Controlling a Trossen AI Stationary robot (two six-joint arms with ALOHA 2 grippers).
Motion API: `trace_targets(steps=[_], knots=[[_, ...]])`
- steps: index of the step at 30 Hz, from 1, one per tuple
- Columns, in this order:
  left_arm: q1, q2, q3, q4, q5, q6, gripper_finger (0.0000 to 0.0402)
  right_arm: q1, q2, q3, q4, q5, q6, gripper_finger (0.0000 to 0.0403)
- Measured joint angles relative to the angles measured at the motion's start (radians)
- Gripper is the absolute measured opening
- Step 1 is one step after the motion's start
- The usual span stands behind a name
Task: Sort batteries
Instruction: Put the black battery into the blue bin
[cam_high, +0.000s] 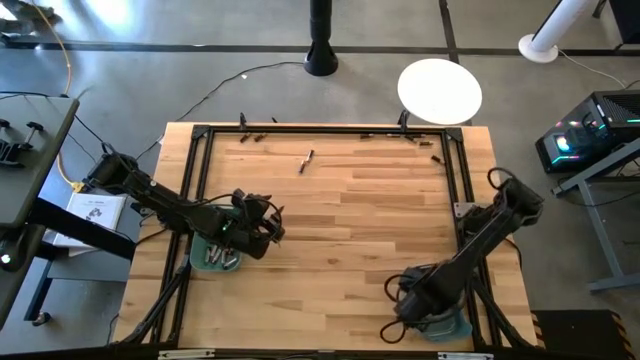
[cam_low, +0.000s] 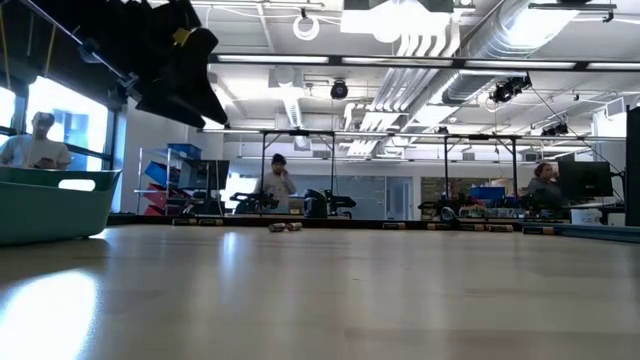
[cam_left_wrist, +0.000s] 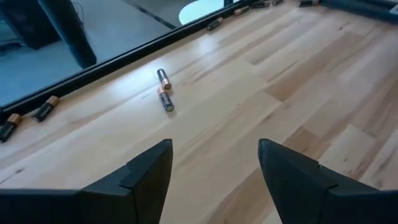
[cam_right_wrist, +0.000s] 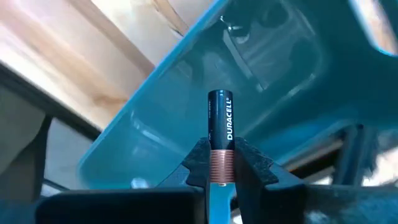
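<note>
My right gripper (cam_high: 422, 310) is at the table's near right corner over a teal bin (cam_right_wrist: 186, 81), shut on a black-and-copper battery (cam_right_wrist: 221, 118). My left gripper (cam_left_wrist: 214, 149) stands open and holds nothing, raised above the table just right of the left teal bin (cam_high: 215, 255), which holds several batteries. Two loose batteries (cam_left_wrist: 165, 90) lie on their sides on the wood ahead of it, also seen in the high view as batteries (cam_high: 306, 160). More batteries (cam_high: 250, 136) lie along the far frame rail. My right gripper pinches the battery's copper end (cam_right_wrist: 219, 163) between its two fingers. The battery runs on along the fingers, its black end (cam_right_wrist: 219, 96) sticking out past the tips. The fingers slant steeply down from above. The battery is lifted clear, over the inside of the teal bin.
A black frame rail (cam_high: 320, 130) borders the wooden table (cam_high: 350, 230). Batteries (cam_high: 425, 141) lie at the far right corner. The left bin (cam_low: 50, 205) shows at the low view's left. People stand in the room beyond the table.
</note>
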Motion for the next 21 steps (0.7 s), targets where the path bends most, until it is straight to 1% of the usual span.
trace_targets(steps=[2,5,11,15,18,21], knots=[[-0.002,0.0,0.0,0.01,0.0,0.0,0.0229,0.003,-0.005,-0.068,0.083,0.0,0.017,0.0028],[-0.006,0.0,0.0,0.009,0.004,0.0,0.0229,0.014,-0.041,-0.188,0.217,0.012,0.094,0.0028],[-0.007,0.0,0.0,0.009,0.012,0.0,0.0229,0.091,-0.116,-0.36,0.402,0.118,0.343,0.0028],[-0.007,0.0,0.0,0.009,0.012,0.0,0.0229,0.158,-0.136,-0.425,0.491,0.179,0.451,0.0028],[0.0,0.0,0.0,0.009,0.012,-0.001,0.0229,0.193,-0.135,-0.455,0.519,0.194,0.48,0.003],[0.005,0.0,0.0,0.009,0.012,-0.01,0.0229,0.214,-0.134,-0.471,0.522,0.197,0.477,0.0046]])
